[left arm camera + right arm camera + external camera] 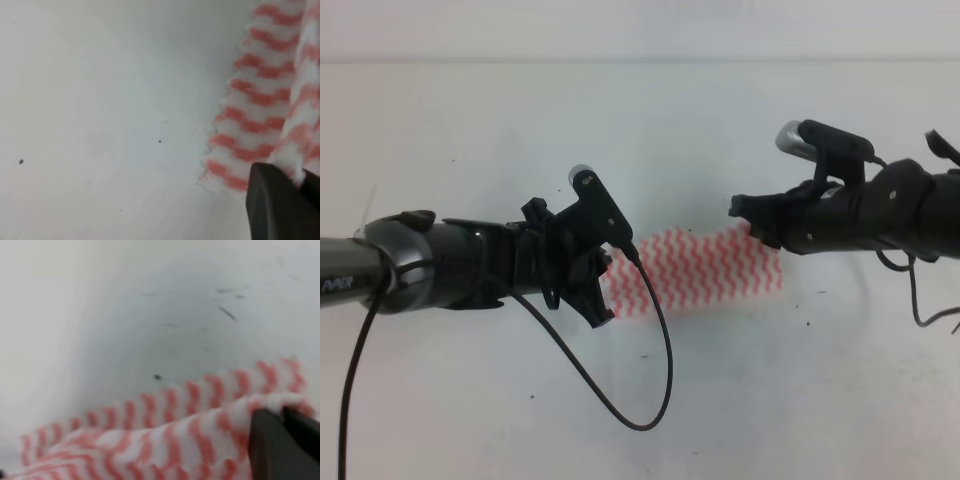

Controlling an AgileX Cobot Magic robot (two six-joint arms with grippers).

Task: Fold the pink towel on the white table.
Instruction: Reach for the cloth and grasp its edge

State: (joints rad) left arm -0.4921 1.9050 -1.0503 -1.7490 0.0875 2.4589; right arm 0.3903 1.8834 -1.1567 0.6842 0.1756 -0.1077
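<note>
The pink towel point(705, 268) lies as a wavy-striped strip in the middle of the white table point(620, 130). My left gripper point(604, 292) sits at its left end, shut on the cloth. The left wrist view shows a lifted fold of towel point(260, 100) pinched between the dark fingers point(272, 205) of the left gripper point(301, 181). At the towel's upper right corner my right gripper point(748, 218) is shut on it too. In the right wrist view a raised edge of towel point(150, 440) runs into the right gripper point(283, 416), over a lower layer.
A black cable point(660, 380) loops down from the left arm over the table in front of the towel. Small dark specks point(21, 161) and scuff marks point(227, 313) dot the white surface. The table's far edge point(640, 62) runs across the back.
</note>
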